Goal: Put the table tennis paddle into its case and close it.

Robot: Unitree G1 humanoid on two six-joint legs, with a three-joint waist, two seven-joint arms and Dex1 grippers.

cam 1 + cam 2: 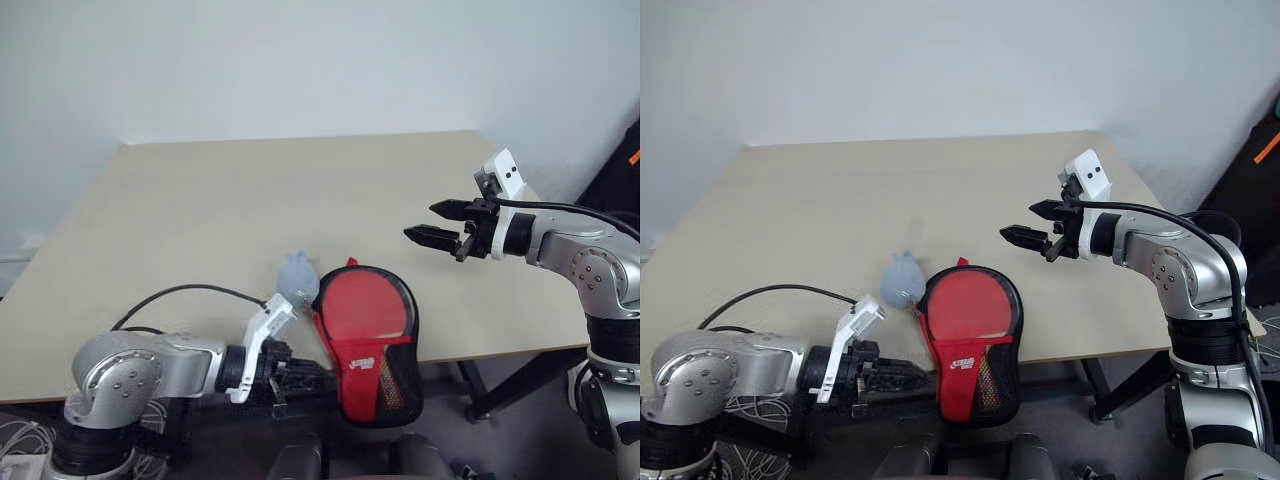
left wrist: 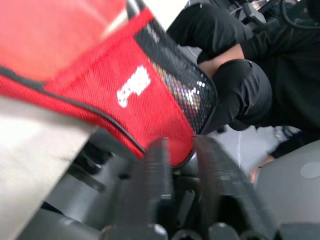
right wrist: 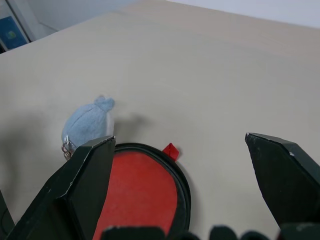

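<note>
wall: plain white | table: beige top, dark legs | floor: grey | light: even, soft

The bench has a smooth, matt, pale beige top that looks like laminate. Over its near edge the case is black cloth with a corded rim; its upper side is clear, slightly glossy plastic showing the flat red rubber of the paddle, and its lower part is open black mesh beside a woven red label. Just beside the case, a small grey-blue lump looks soft and fuzzy, like felt or plush. The fingers of the right gripper are matt black plastic; both arms have brushed silvery metal shells and white plastic wrist mounts
</note>
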